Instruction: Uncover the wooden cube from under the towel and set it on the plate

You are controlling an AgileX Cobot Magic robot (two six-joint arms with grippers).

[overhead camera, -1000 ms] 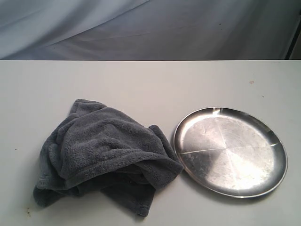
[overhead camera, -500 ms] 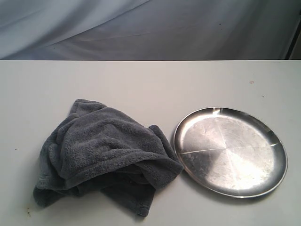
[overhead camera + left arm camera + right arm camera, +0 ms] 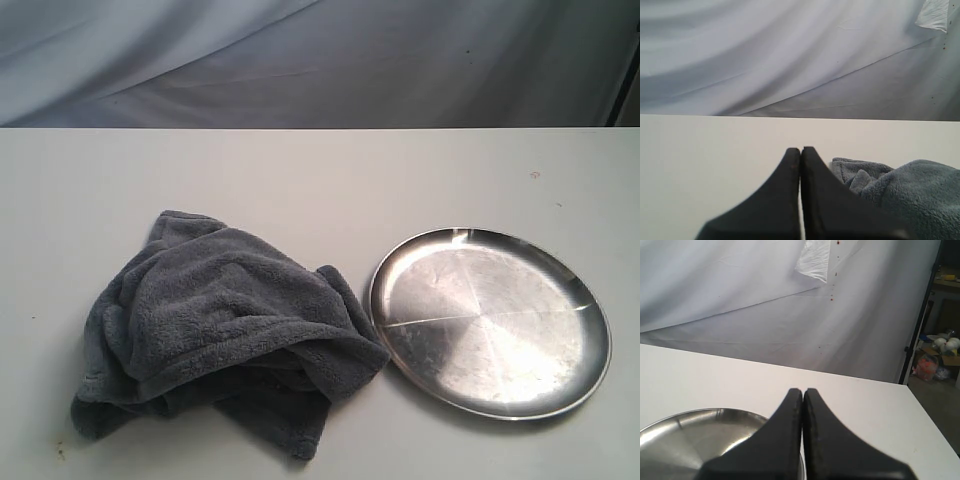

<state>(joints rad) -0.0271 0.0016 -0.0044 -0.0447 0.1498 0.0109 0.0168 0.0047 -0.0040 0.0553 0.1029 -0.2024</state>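
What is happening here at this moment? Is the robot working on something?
Nothing is being handled right now. The towel lies bunched on the table, just left of the plate, which holds nothing. No cube can be seen; the towel may hide it, so the uncovering has not begun. The left gripper is shut and holds nothing, with the towel close beside it. The right gripper is also shut and holds nothing, near the plate's rim. Neither arm shows in the exterior view.

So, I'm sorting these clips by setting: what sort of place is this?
Probably a lab test bench, not a home: a white table backed by a hung white sheet, a grey towel and steel plate on it, clutter past the sheet's edge.
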